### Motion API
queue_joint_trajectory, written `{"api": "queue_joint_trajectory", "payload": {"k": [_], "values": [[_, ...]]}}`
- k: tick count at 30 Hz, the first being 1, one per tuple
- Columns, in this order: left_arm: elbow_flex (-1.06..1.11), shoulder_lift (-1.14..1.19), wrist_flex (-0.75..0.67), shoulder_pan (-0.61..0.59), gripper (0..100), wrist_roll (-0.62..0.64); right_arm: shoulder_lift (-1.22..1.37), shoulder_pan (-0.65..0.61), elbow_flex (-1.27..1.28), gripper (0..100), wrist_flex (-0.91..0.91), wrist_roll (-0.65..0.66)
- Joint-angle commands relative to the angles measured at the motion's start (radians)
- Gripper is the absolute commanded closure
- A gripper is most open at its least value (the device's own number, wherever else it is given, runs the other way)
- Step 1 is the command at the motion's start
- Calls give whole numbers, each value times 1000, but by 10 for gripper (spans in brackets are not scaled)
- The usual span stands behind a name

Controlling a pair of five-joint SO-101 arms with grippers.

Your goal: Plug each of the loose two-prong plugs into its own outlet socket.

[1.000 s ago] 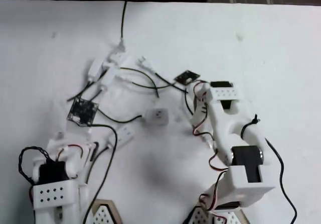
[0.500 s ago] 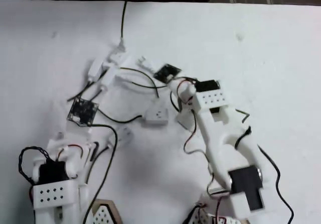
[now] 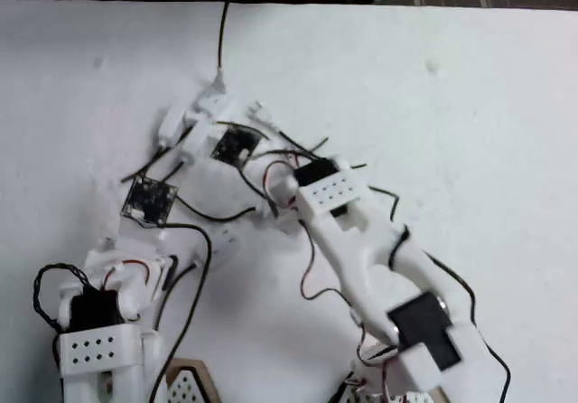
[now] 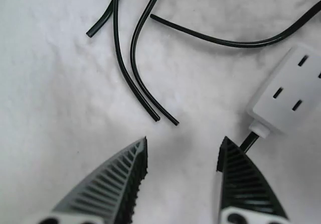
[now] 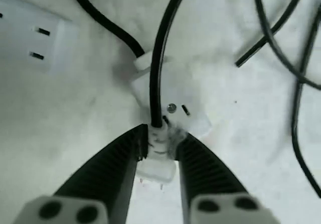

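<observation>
Our right gripper (image 5: 161, 136) is clamped on a small white two-prong plug (image 5: 156, 170), its black ribbed jaws pressed against the plug's sides; a black cord (image 5: 163, 58) rises from the plug between them. The plug lies against the edge of a white plastic outlet block (image 5: 193, 116), whose face shows a slot and a small screw; we cannot tell whether the prongs sit in a socket. A second flat white outlet with two slots (image 5: 30, 43) lies nearby on the white table (image 5: 75, 133), apart from the held plug.

Our left gripper (image 4: 184, 146) hangs over the table with its jaws spread wide and nothing between them; a white rectangular outlet block with three visible slots (image 4: 293, 91) rests just beside one jaw, its black lead running past that jaw's tip. Two cut ends of thin black wire (image 4: 150, 103) lie side by side ahead of the jaws, touching neither.

From above, the right arm (image 3: 361, 249) stretches diagonally into the tangle of cords and white outlets at the table's middle; the left arm (image 3: 95, 331) sits folded at the near corner.
</observation>
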Motion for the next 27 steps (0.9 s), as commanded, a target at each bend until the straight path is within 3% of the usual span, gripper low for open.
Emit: {"api": "queue_joint_trajectory", "payload": {"k": [1, 4, 12, 18, 27], "values": [[-5, -12, 3, -10, 766, 3, 1, -13, -14, 827, 27, -68], [-5, -12, 3, -10, 766, 3, -48, -15, -14, 798, 114, -83], [-5, -12, 3, -10, 766, 3, -176, 24, -9, 849, 189, -74], [-5, -12, 3, -10, 766, 3, -73, 35, -9, 854, 189, -3], [-5, -12, 3, -10, 766, 3, 120, 35, -97, 880, 182, 2]]}}
